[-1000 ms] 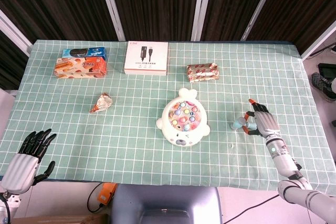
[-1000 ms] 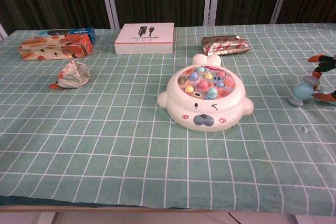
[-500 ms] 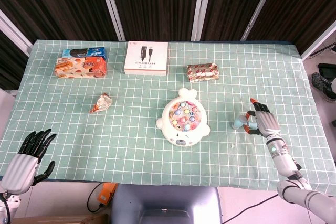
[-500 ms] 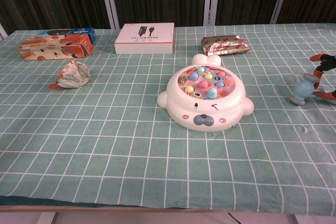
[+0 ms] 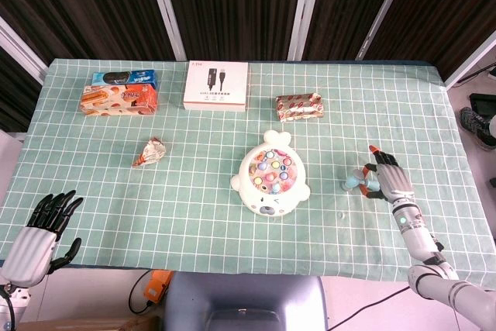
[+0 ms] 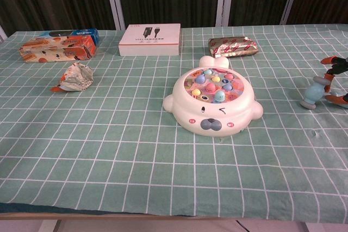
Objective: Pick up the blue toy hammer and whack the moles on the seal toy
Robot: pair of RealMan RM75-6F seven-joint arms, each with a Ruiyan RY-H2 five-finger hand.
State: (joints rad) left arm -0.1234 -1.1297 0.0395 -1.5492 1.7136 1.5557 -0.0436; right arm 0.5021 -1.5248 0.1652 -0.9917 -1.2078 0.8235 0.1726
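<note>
Hammer (image 5: 358, 181) barely shifts over the last second; right hand (image 5: 387, 178) stays wrapped around its handle, firm grip unclear. Lift not started. Left hand (image 5: 43, 226) idle, fingers spread, empty.

The right hand (image 5: 387, 178) is stretched forward over the counter (image 5: 232, 215), well to the right of the seal toy (image 5: 269, 176), with its fingers (image 6: 331, 60) closed around the handle of the blue toy hammer (image 5: 356, 181). The left hand (image 5: 45, 222) is held off the counter's near left corner, far from the seal toy, fingers apart and holding nothing.
</note>
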